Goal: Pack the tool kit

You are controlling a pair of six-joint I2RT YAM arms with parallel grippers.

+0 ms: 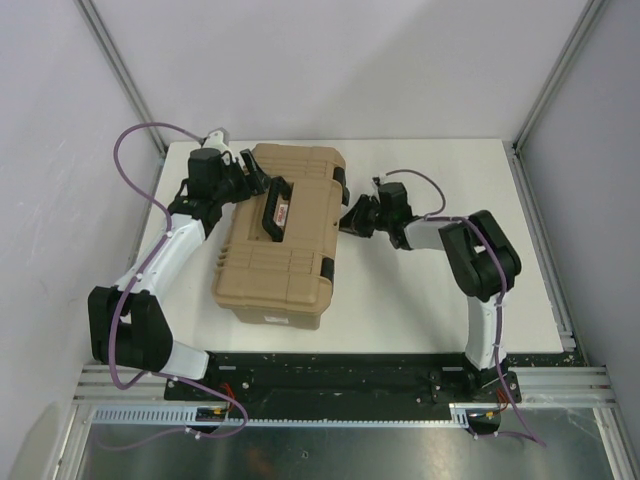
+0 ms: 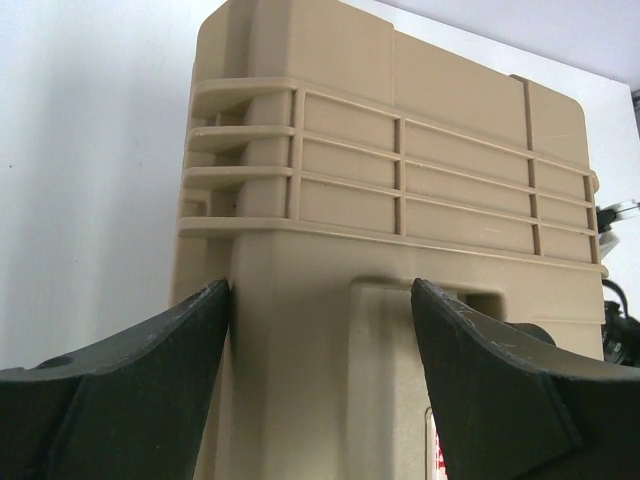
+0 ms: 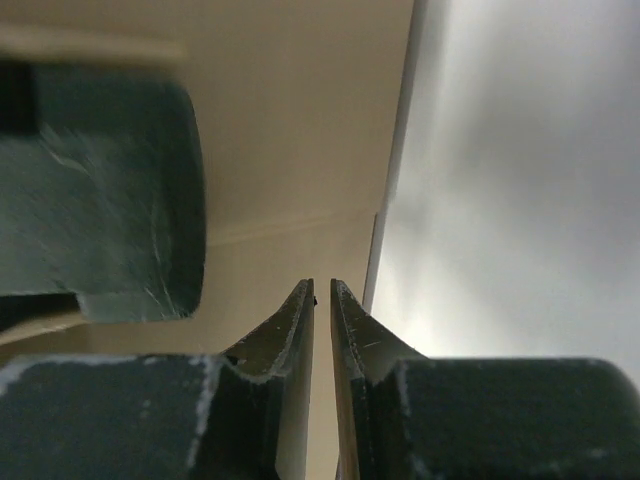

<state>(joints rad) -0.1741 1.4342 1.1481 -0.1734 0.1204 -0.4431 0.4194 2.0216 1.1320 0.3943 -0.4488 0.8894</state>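
Where the tool kit sits: the tool kit [image 1: 290, 250] lies flat on the white table [image 1: 420, 290] between the two arms, lid and handle side facing up.
Handle: the black handle [image 1: 275, 210] lies along the top of the case, with a small red-and-white label [image 1: 283, 212] beside it.
Left gripper: the left gripper [image 1: 250, 180] is at the far left corner of the case. Its jaws stand wide apart, straddling a raised tan block of the lid. Whether the fingertips [image 2: 215, 300] press on it cannot be told.
Right gripper: the right gripper [image 1: 348, 215] is at the right side of the case, near the far latch [image 1: 338, 180]. Its jaws are closed almost together with nothing between them.
Done so far: the lid looks shut, and the case is the only task item in view, so packing seems close to finished.
Left to do: probably fastening the far latch and the near latch [image 1: 327, 268].
Hidden: the contents and lining are out of sight under the lid.
Hard to make out: whether either latch is snapped shut. The right wrist view shows only a blurred dark block [image 3: 100, 190], likely a latch, against the tan wall. The left wrist view cuts off the handle and most of the label.
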